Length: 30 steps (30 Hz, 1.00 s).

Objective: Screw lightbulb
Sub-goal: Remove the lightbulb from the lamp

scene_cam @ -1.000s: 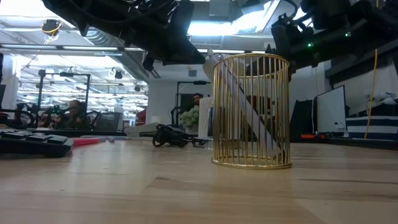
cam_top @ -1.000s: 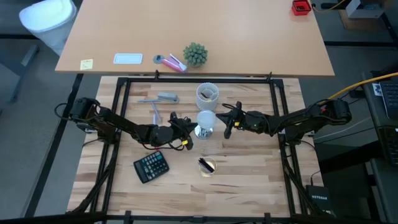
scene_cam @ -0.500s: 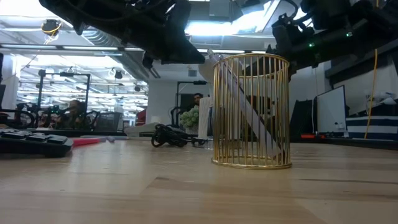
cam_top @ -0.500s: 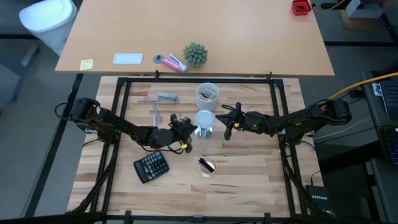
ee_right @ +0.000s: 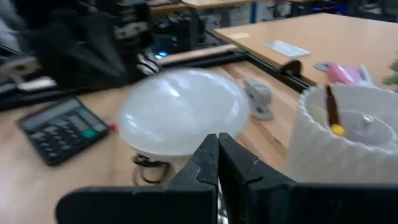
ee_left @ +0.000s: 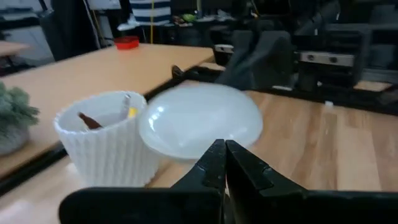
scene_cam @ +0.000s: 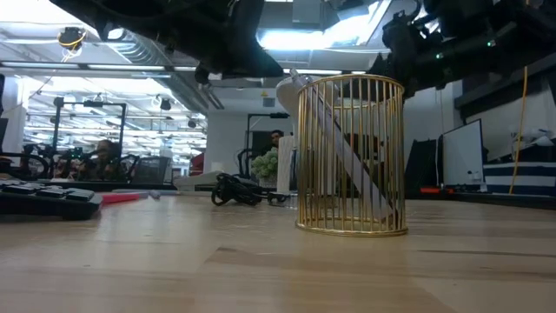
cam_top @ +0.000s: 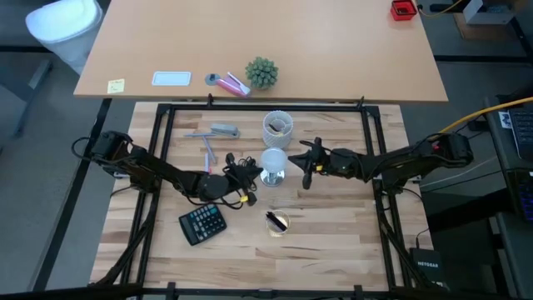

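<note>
The lightbulb (cam_top: 275, 158), a white dome, stands upright in a silver socket (cam_top: 272, 177) near the table's middle. The socket's black cord (cam_top: 233, 163) lies coiled to its left. My left gripper (cam_top: 256, 173) is shut and points level at the bulb's left flank (ee_left: 199, 121). My right gripper (cam_top: 302, 171) is shut too, pointing level at its right flank (ee_right: 180, 112). In the low view a gold wire cup (scene_cam: 352, 156) hides most of the bulb. My left gripper has its shut fingertips (ee_left: 219, 163) at the dome's lower rim (ee_left: 186, 152), coming level from the table's left; whether they touch it I cannot tell. My right gripper has its shut fingertips (ee_right: 211, 155) at the dome's lower rim (ee_right: 174, 149), level from the right; whether they touch I cannot tell.
A white ribbed cup (cam_top: 277, 127) with pens stands just behind the bulb. The gold wire cup (cam_top: 277, 222) is in front, and a black calculator (cam_top: 202, 223) lies near left. A grey tool (cam_top: 223, 131) and a pen (cam_top: 208, 150) lie at the far left.
My left gripper has shifted a little toward the table's near-left beside the bulb and rolled slightly, staying shut. The bulb and socket stand where they were.
</note>
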### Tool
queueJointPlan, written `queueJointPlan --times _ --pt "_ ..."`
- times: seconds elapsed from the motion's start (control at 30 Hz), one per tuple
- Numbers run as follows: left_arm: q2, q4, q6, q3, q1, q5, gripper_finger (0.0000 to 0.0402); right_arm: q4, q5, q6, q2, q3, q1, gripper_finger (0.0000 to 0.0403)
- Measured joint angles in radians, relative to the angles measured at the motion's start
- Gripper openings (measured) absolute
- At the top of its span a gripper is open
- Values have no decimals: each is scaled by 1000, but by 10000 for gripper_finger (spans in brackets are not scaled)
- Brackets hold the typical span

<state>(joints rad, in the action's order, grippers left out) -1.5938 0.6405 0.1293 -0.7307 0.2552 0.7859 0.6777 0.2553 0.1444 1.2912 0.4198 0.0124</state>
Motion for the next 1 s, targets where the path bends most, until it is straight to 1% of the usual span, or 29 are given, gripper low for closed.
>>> queueJointPlan --times 0.23,0.37,0.47,0.63,0.7,0.87,1.0 --pt "43 4 -60 0 -14 37 3 2 -115 1 -80 0 0 5" --pt "42 4 -54 0 -57 41 3 0 -181 31 -80 0 0 5" --pt "40 -6 -30 0 -99 42 3 0 -205 57 -60 0 0 5" --pt "40 -8 -27 0 -154 38 3 3 -205 62 -22 0 0 5" --pt "40 -24 -9 0 -172 2 3 5 -197 62 -6 0 0 5" --pt "39 -38 29 0 -194 -110 3 7 -138 61 9 0 0 5" --pt "39 -38 35 0 -184 -127 3 6 -113 61 9 0 0 5"
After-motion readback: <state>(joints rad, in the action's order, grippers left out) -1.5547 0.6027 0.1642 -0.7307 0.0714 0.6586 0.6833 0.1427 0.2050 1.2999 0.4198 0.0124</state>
